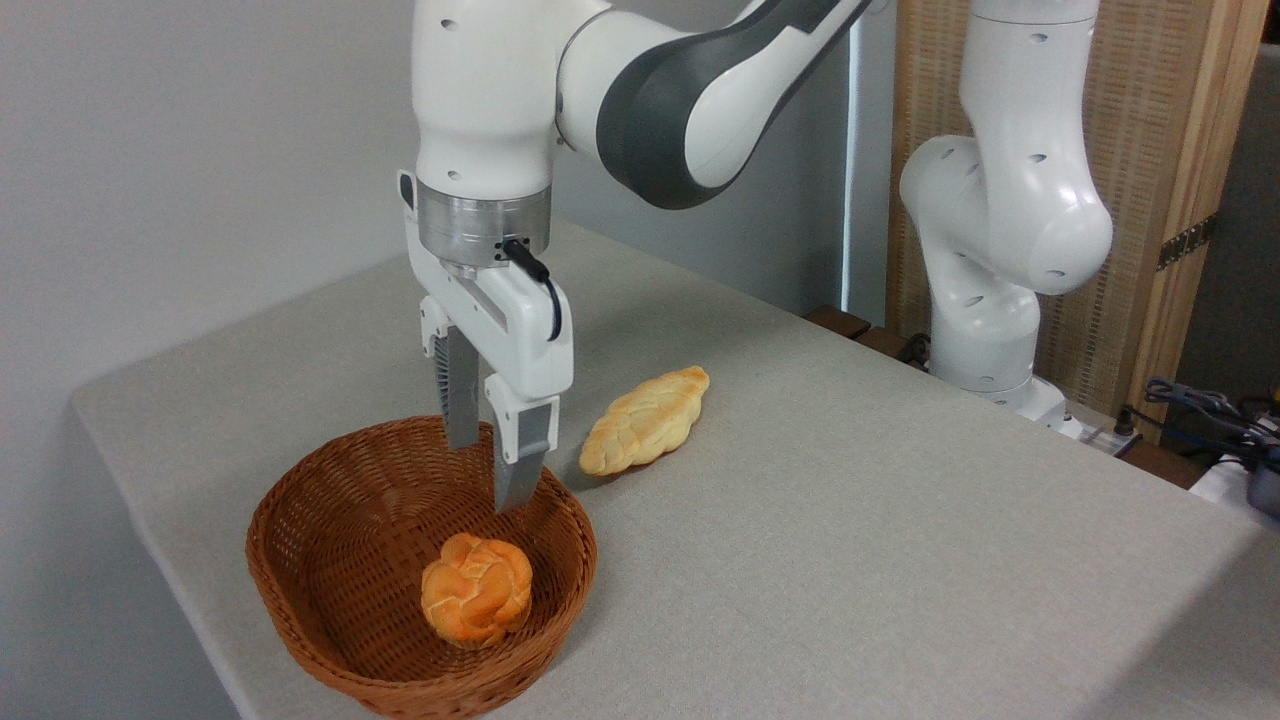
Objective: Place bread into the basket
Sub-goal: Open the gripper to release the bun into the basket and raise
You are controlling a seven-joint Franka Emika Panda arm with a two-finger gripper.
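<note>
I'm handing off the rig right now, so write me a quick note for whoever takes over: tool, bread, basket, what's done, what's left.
Tool: open, empty, above the basket's far side.
Roll: lying in the basket, free of the tool.
Loaf: on the table, right of the basket, untouched.
Done: roll is in the basket.
Left: lift the arm clear.

Bread (476, 603) in basket (330, 500), spread empty gripper (487, 474) just above.

Bread (476, 603) in the basket (300, 610) at the table's (850, 520) near left, gripper (485, 475) above the basket's far side, braided loaf (643, 420) on the table just right, beyond.
</note>
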